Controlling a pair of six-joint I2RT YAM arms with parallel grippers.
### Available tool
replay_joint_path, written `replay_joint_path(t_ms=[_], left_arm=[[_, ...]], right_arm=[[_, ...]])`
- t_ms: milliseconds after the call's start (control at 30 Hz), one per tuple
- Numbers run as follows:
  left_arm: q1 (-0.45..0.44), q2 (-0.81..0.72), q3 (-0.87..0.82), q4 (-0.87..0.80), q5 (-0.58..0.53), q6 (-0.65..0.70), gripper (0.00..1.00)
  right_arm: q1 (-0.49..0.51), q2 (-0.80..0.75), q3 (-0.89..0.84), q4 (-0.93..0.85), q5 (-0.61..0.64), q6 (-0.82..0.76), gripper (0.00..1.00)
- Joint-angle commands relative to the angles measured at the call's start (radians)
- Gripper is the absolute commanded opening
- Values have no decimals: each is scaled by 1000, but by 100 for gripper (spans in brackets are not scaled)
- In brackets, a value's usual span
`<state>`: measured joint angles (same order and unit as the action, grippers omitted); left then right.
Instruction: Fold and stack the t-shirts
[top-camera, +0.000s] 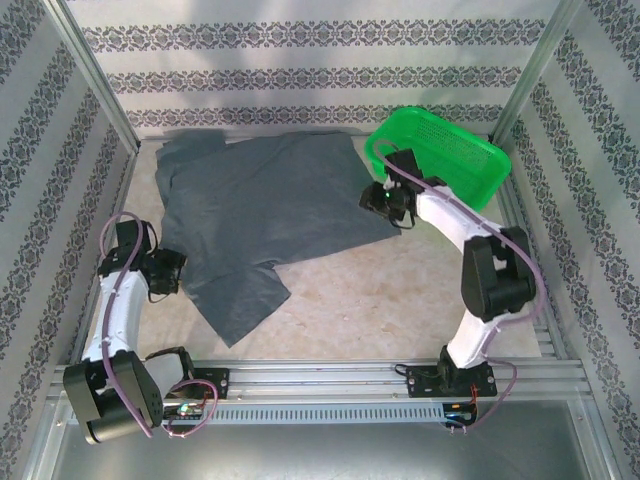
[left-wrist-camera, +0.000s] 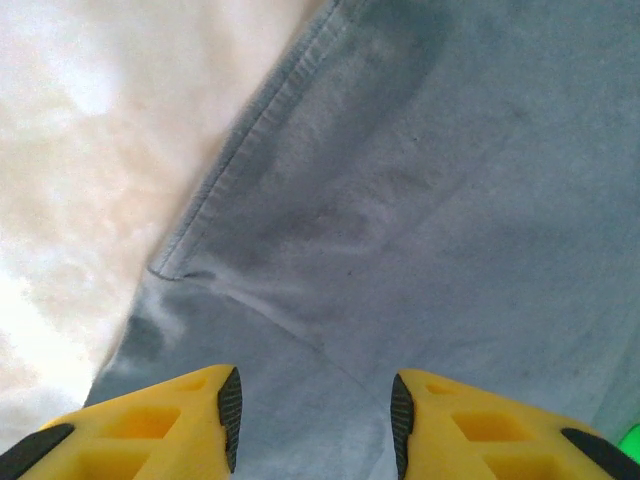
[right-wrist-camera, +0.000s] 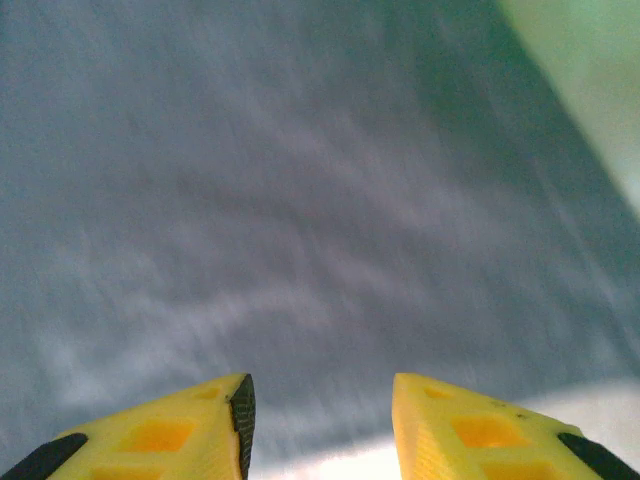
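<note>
One dark slate-grey t-shirt (top-camera: 270, 210) lies spread across the table's middle and back left, with one corner reaching toward the front (top-camera: 240, 305). My left gripper (top-camera: 172, 272) sits at the shirt's left edge. In the left wrist view it (left-wrist-camera: 315, 385) is open just above the cloth (left-wrist-camera: 430, 200), beside a stitched hem, with nothing between the pads. My right gripper (top-camera: 385, 200) is at the shirt's right edge, next to the basket. In the right wrist view it (right-wrist-camera: 318, 395) is open over blurred grey cloth (right-wrist-camera: 300, 200) and holds nothing.
A bright green mesh basket (top-camera: 440, 150) stands at the back right, close behind the right gripper. Patterned walls and metal posts enclose the table. Bare pale tabletop (top-camera: 400, 300) stretches in front of the shirt, up to the metal rail at the near edge.
</note>
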<state>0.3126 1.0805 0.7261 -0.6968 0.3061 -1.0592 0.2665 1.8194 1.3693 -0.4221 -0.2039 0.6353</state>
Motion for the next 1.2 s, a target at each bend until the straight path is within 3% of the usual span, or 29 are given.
replay_joint_path(t_ms=[0, 133, 267, 467, 633, 833, 900, 1100, 1167], left_arm=[[-25, 23, 24, 99, 23, 7, 45], [-41, 59, 12, 173, 71, 25, 45], [-57, 111, 21, 168, 122, 70, 45], [-78, 85, 5, 32, 90, 92, 46], [-127, 12, -49, -189, -8, 61, 48], [-188, -94, -164, -245, 7, -26, 47], [-240, -101, -189, -231, 46, -69, 47], [-505, -8, -216, -176, 65, -198, 49], [-550, 31, -233, -139, 70, -225, 49]], right_arm=[[-4, 120, 148, 56, 122, -1, 44], [-59, 258, 298, 39, 170, 95, 44], [-168, 275, 291, 80, 196, 198, 45], [-193, 226, 283, 65, 53, 118, 42], [-130, 52, 77, 77, 22, 106, 46], [-102, -77, -107, 32, 4, 44, 48], [-106, -89, -141, 2, 8, 25, 49], [-112, -49, -178, -34, -4, 7, 49], [-106, -33, -171, -38, 6, 11, 50]])
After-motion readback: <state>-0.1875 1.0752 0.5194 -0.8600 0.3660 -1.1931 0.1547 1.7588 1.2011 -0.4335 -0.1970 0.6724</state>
